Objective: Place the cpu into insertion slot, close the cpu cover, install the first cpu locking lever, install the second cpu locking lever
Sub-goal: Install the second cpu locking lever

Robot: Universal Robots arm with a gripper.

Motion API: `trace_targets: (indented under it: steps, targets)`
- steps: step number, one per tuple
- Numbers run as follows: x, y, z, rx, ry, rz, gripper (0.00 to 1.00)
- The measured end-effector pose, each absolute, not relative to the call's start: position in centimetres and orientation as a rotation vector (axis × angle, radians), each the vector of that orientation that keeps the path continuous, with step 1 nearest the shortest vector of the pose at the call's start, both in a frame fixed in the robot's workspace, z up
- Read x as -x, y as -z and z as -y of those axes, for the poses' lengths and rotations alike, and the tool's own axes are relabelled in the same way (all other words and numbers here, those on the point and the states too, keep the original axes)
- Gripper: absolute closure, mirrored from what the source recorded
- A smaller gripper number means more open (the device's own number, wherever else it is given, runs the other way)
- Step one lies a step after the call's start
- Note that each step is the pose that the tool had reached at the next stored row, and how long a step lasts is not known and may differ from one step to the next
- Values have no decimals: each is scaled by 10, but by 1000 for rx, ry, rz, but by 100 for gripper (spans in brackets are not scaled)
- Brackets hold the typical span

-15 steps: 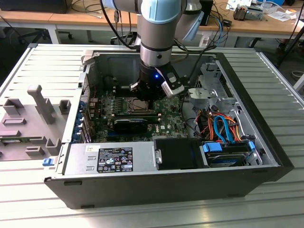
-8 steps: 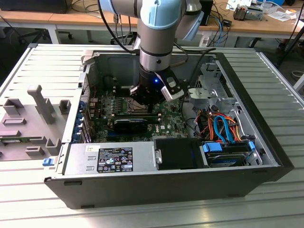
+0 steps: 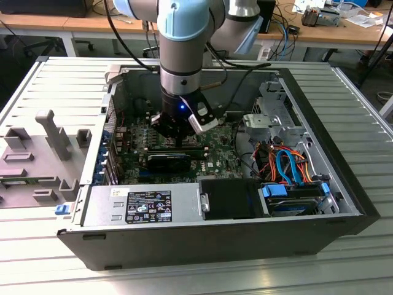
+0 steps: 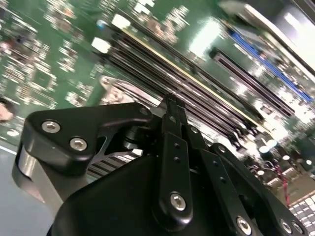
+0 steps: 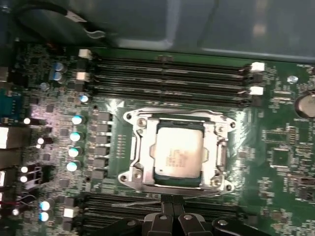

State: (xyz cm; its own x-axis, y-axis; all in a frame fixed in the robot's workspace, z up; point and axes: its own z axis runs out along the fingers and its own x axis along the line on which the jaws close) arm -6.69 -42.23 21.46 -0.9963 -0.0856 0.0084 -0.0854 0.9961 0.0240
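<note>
In the first wrist view the cpu point(image 5: 178, 152) lies flat in the insertion slot point(image 5: 130, 176), silvery top up. The cpu cover point(image 5: 220, 147) is folded down around it as a silver frame. A thin wire locking lever point(image 5: 142, 203) runs along the socket's edge nearest my fingers. My gripper point(image 5: 173, 205) sits just off that edge with its black fingers point(image 4: 173, 147) pressed together, and nothing visible between them. In the second wrist view its tip point(image 4: 170, 101) is by a silver corner of the socket point(image 4: 114, 91). In the exterior view the gripper point(image 3: 177, 141) is low over the motherboard point(image 3: 212, 161).
The open computer case point(image 3: 344, 184) walls in the board. Long memory slots point(image 5: 167, 73) flank the socket. A power supply point(image 3: 141, 206), a blue drive caddy point(image 3: 295, 193) and orange and blue cables point(image 3: 285, 163) fill the near side. A grey fixture point(image 3: 55, 141) stands on the exterior view's left.
</note>
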Motion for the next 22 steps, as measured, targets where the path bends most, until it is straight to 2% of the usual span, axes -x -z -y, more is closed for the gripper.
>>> trace_targets:
  steps: [22]
  targets:
    - [103, -212, 423, -218, 56, 3125, 89]
